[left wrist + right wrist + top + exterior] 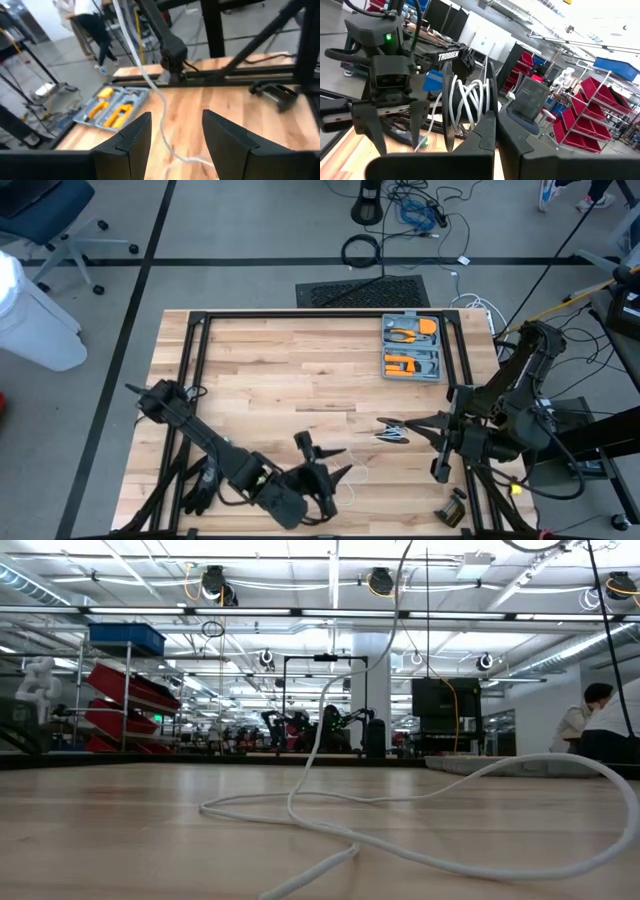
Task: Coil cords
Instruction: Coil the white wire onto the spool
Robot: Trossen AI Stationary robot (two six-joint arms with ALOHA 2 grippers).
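Observation:
The white cord (330,810) lies in slack loops on the wooden table and rises off it at one end. Part of it is wound into a small bundle (467,100) of white loops between the dark discs of a spool, and my right gripper (495,127) is shut on that spool above the table's right middle (392,430). My left gripper (177,140) stands open near the front centre (330,460), pointing at the bundle. The hanging cord (150,82) runs down just beyond its two fingers, which touch nothing. My right gripper pinches the rim of one dark disc of the spool between its two fingertips, coming in level from the table's right side. The bundle is lifted clear of the table. The unwound length hangs slack from it down to the table (352,472).
A grey case of orange tools (412,348) lies at the far right. Black frame rails (190,380) run along the table's edges. A small dark object (452,508) sits at the near right corner. A person (590,720) sits in the room beyond the table.

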